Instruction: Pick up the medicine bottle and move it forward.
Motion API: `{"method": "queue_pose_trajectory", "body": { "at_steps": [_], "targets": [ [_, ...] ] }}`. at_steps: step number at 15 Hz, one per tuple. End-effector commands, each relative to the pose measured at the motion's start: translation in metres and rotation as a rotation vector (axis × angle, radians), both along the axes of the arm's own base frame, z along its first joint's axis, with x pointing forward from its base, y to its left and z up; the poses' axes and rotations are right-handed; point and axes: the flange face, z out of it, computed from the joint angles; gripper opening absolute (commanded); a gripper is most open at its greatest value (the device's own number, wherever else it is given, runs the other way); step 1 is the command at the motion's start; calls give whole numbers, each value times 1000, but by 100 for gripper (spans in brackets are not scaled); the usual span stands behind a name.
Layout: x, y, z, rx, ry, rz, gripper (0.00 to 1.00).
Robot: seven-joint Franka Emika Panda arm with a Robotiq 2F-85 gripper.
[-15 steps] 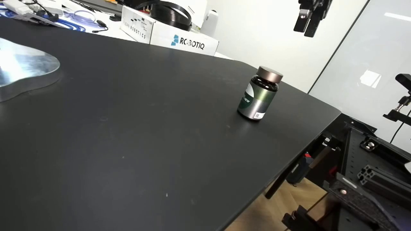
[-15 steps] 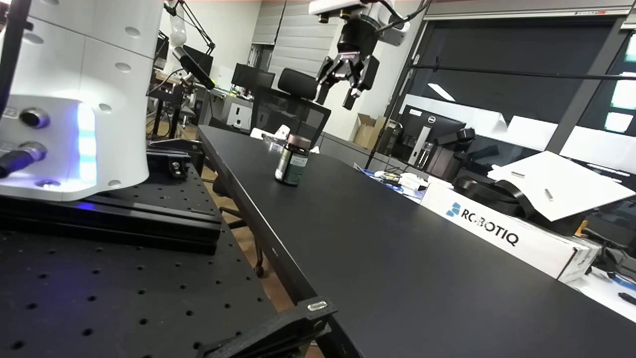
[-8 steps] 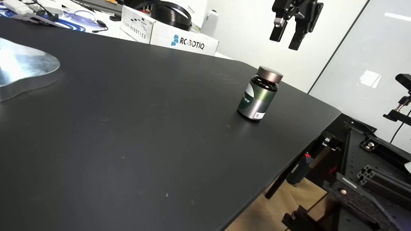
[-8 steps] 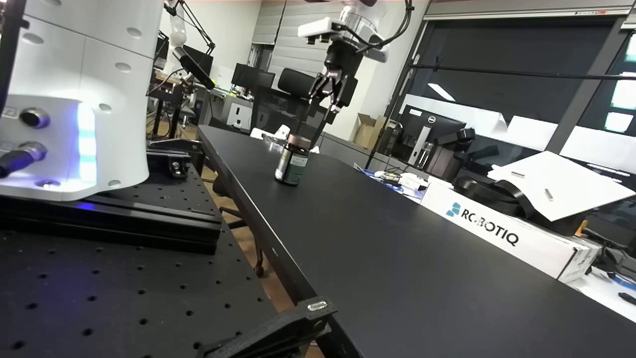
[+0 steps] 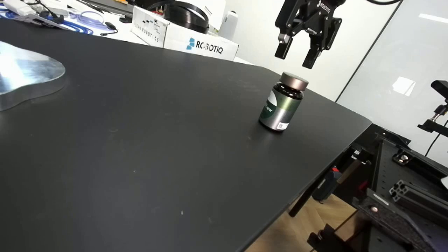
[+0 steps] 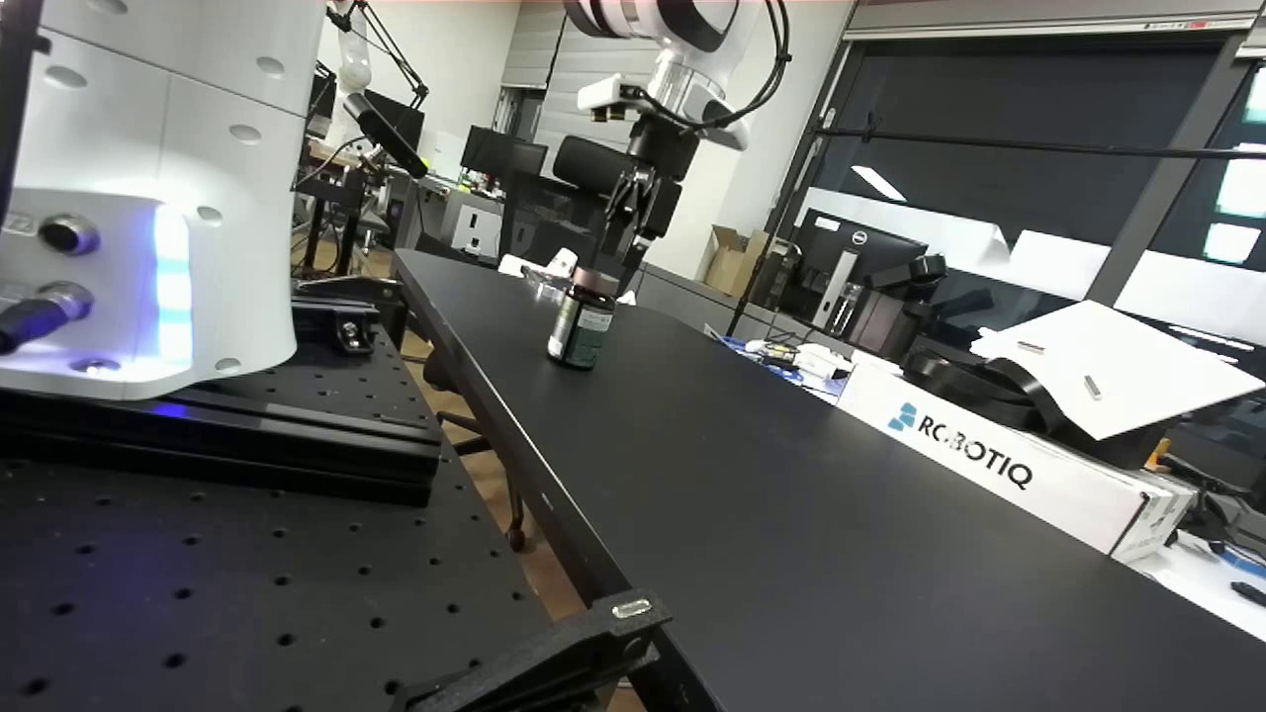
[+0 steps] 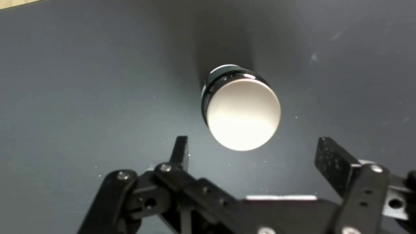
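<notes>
The medicine bottle [image 5: 281, 108] stands upright on the dark table [image 5: 157, 147]. It has a brownish metallic cap and a green-and-silver label. It also shows in an exterior view [image 6: 582, 334] near the table edge. In the wrist view I look down on its bright round cap [image 7: 243, 115]. My gripper [image 5: 294, 61] is open and empty, a little above the cap, fingers pointing down. It also shows in an exterior view [image 6: 623, 255], where the bottle partly hides its fingertips. In the wrist view, the cap lies ahead of the gap between the fingers [image 7: 255, 157], nearer the left finger.
A white Robotiq box [image 5: 199, 43] stands at the table's far side and also shows in an exterior view [image 6: 989, 465]. A shiny metal piece [image 5: 31, 75] lies on the table. The white robot base [image 6: 168, 178] stands beside the table edge. Clear items [image 6: 544, 282] lie behind the bottle.
The gripper has come down toward the bottle, moving left in both exterior views. Its fingers stand as wide apart as a second ago. The bottle has not moved.
</notes>
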Motion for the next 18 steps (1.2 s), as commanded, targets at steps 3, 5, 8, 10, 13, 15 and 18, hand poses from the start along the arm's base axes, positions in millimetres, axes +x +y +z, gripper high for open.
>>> {"method": "queue_pose_trajectory", "body": {
  "at_steps": [3,5,8,10,13,15,18],
  "targets": [
    [-2,5,-16,-46,16,-18,100],
    [-3,7,-22,-47,33,-13,100],
    [-5,9,-30,-62,53,8,76],
    [-5,9,-33,-66,63,21,69],
    [-5,8,-33,-61,82,27,46],
    [-3,6,-26,-58,81,38,36],
    [-1,-3,-6,-45,101,57,36]
  ]
}}
